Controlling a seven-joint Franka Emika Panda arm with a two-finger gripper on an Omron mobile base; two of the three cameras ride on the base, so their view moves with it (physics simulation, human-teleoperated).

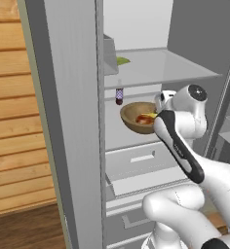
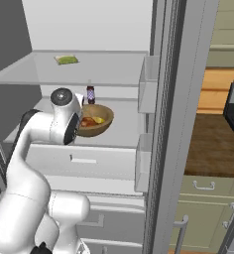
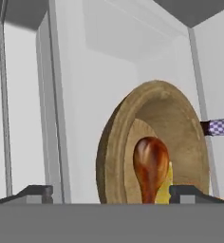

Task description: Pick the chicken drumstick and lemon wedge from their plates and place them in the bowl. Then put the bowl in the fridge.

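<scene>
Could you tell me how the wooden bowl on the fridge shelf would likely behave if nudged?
The bowl looks thick-walled and rigid, so it probably slides rather than flexes. Its rounded underside may rock, shifting the chicken drumstick and lemon wedge.

We see the fridge (image 1: 73, 121) standing open, its grey door edge running down the middle-left; wooden wall boards (image 1: 9, 107) fill the far left. Inside, the bowl (image 1: 136, 116) sits on a glass shelf (image 1: 122, 138), with the drumstick (image 1: 143, 120) and the lemon wedge (image 1: 151, 115) lying in it (the wedge shows as a small yellow patch at the bowl's right side); a small dark bottle (image 1: 119, 96) stands just behind the bowl's left rim; a green item (image 1: 122, 61) lies on the upper shelf (image 1: 175, 70); a white drawer (image 1: 141, 163) sits below. The arm (image 1: 182, 146) reaches up from the lower right, its wrist covering the bowl's right edge.
</scene>
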